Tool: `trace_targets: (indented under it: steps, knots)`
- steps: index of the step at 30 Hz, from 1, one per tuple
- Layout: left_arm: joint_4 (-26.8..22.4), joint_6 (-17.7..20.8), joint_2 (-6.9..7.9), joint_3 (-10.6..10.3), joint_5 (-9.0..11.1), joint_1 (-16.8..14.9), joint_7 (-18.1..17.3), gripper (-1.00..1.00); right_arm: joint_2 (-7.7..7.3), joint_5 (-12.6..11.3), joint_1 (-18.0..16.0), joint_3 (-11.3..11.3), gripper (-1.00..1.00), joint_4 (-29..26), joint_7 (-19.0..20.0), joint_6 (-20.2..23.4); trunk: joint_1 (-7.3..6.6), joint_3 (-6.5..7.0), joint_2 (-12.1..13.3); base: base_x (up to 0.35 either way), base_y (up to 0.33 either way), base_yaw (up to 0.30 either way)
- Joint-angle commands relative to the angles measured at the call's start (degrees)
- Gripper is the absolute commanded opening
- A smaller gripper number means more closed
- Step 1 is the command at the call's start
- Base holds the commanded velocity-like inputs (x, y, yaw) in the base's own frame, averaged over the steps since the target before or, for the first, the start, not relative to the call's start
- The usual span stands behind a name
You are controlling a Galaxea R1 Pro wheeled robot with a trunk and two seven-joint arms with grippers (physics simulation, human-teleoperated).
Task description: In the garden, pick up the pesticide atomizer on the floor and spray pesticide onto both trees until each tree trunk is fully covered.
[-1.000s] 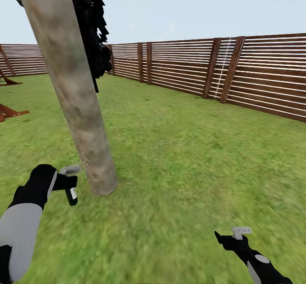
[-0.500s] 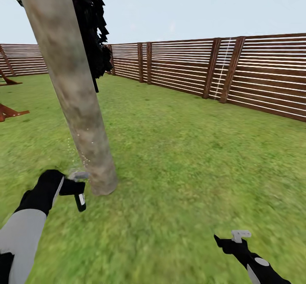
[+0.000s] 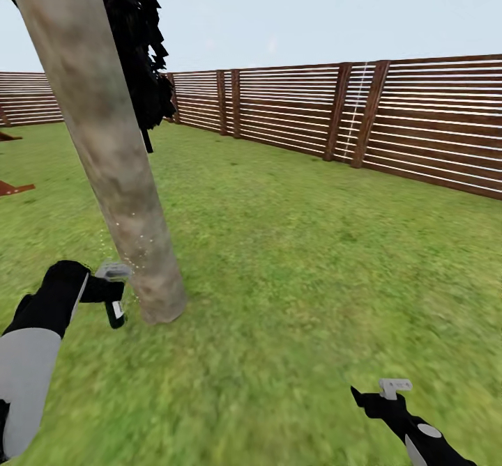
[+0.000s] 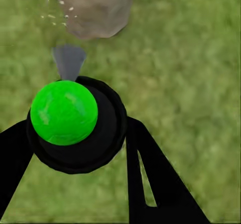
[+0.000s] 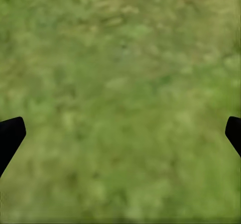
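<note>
We judge the pesticide atomizer point(image 3: 115, 306) light, rigid and smooth, best held round its body, where the left gripper point(image 3: 104, 292) clamps it now, at 9 o'clock of the tree trunk point(image 3: 115, 173) base. Right gripper point(image 3: 380, 396) spread wide over grass. Fence point(image 3: 390, 118) far off at 1 o'clock; nothing blocks.
</note>
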Motion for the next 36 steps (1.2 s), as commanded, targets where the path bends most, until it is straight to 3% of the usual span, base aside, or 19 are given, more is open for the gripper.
trace_targets:
  steps: [1, 4, 7, 9, 14, 18, 23, 26, 29, 32, 36]
  knots:
    - [0.4, 0.1, 0.05, 0.2, -0.6, 1.4, -0.6, -1.0, 0.02, 0.5, -0.1, -0.5, 1.0, 0.4, 0.3, -0.2, -0.01, -0.05, 0.0, 0.0, 0.0, 0.0]
    - [0.7, -0.2, 0.09, 0.7, -0.9, 5.2, -0.6, -1.0, 0.02, 0.5, -0.1, -0.5, 1.0, 0.8, 0.3, -0.2, -0.01, -0.05, 0.0, 0.0, 0.0, 0.0]
    - [0.1, 0.2, 0.26, 1.0, -0.9, 5.3, -0.7, -1.0, 0.02, 0.5, -0.1, -0.5, 1.0, 0.8, 0.3, -0.2, -0.01, -0.05, 0.0, -0.029, 0.0, 0.0]
    - [-0.2, 0.3, 1.14, 1.4, -0.9, 3.9, -0.7, -1.0, 0.02, 0.5, -0.1, -0.5, 1.0, 0.8, 0.3, -0.2, -0.01, -0.05, 0.0, -0.229, 0.0, 0.0]
    - [0.2, 0.5, 3.74, 1.7, -1.0, -5.2, -0.7, -1.0, 0.02, 0.5, -0.1, -0.5, 1.0, 0.8, 0.3, -0.2, -0.01, -0.05, 0.0, -0.036, 0.0, 0.0]
    - [1.1, 0.5, 4.19, 1.5, -1.3, -10.2, -0.7, -1.0, 0.02, 0.5, -0.1, -0.5, 1.0, 0.8, 0.3, -0.2, -0.01, -0.05, 0.0, 0.0, 0.0, 0.0]
    - [5.2, 0.5, 4.15, 1.1, -1.5, -9.7, -0.6, -1.0, 0.02, 0.5, 0.0, -0.5, 1.0, 1.0, 0.3, -0.2, -0.01, -0.05, 0.0, 0.0, 0.0, 0.0]
    - [7.6, 0.1, 3.97, 1.1, -1.5, -6.2, -0.6, -1.0, 0.02, 0.5, 0.1, -0.5, 1.0, 1.1, 0.3, -0.2, -0.01, -0.05, 0.0, 0.0, 0.0, 0.0]
    - [7.7, 0.3, 3.95, 1.4, -1.2, -5.5, -0.8, -1.0, 0.02, 0.5, 0.1, -0.5, 1.0, 1.1, 0.2, -0.2, -0.01, -0.05, 0.0, 0.0, 0.0, 0.0]
    - [7.1, 0.5, 4.16, 1.7, -1.0, -6.7, -0.9, -1.0, 0.02, 0.5, 0.1, -0.5, 1.0, 1.1, 0.3, -0.2, -0.01, -0.05, 0.0, 0.0, 0.0, 0.0]
    - [7.5, 0.6, 4.29, 1.6, -1.2, -12.1, -0.9, -1.0, 0.02, 0.5, 0.1, -0.5, 1.0, 1.1, 0.3, -0.2, -0.01, -0.05, 0.0, 0.0, 0.0, 0.0]
